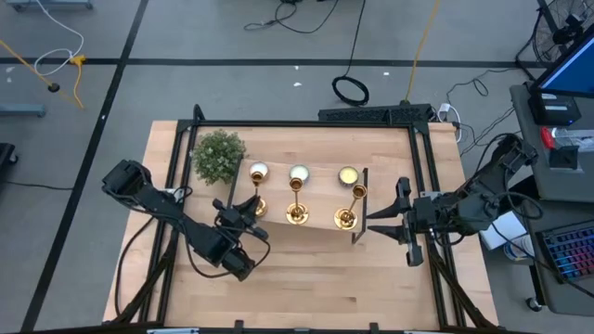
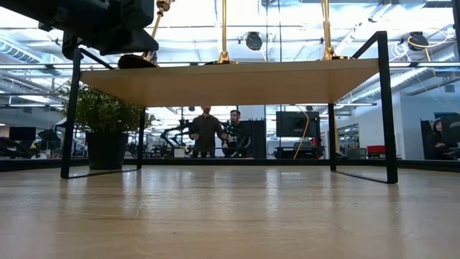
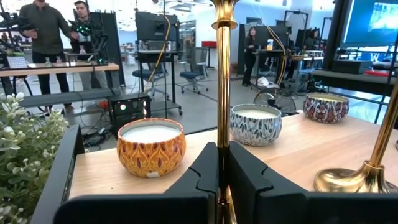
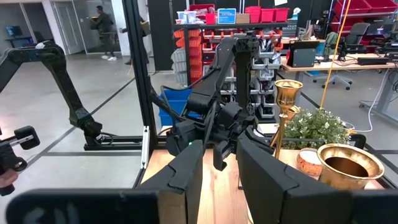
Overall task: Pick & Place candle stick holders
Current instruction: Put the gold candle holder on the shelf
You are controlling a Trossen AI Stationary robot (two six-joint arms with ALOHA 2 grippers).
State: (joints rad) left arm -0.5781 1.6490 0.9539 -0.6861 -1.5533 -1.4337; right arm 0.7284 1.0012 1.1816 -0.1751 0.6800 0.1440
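Observation:
Three gold candle stick holders stand in a row on a raised wooden shelf (image 1: pixel 320 197): left (image 1: pixel 257 206), middle (image 1: pixel 297 213) and right (image 1: pixel 345 218). My left gripper (image 1: pixel 247 208) is at the shelf's near left corner, shut on the left holder (image 2: pixel 154 30), which leans in the low view. The middle holder (image 2: pixel 224 56) and right holder (image 2: pixel 328 52) stand upright on their round bases. My right gripper (image 1: pixel 373 223) hovers off the shelf's right end, open (image 4: pixel 219 169) with nothing between its fingers. My left gripper pinches the left holder's thin stem (image 3: pixel 222 127) between its two fingers, partway up. The fingers (image 3: pixel 202 171) come level from the table's near left and lie across the stem. The holder is tilted, its base (image 2: pixel 138 62) at the shelf top. Whether the base touches the shelf, I cannot tell.
Three patterned candle tins (image 3: pixel 151 147) (image 3: pixel 256 123) (image 3: pixel 326 107) sit along the shelf's far edge behind the holders. A bushy green plant (image 1: pixel 219 155) stands at the shelf's far left corner. The shelf's black frame legs (image 2: pixel 384 108) stand on the table. People stand in the room beyond.

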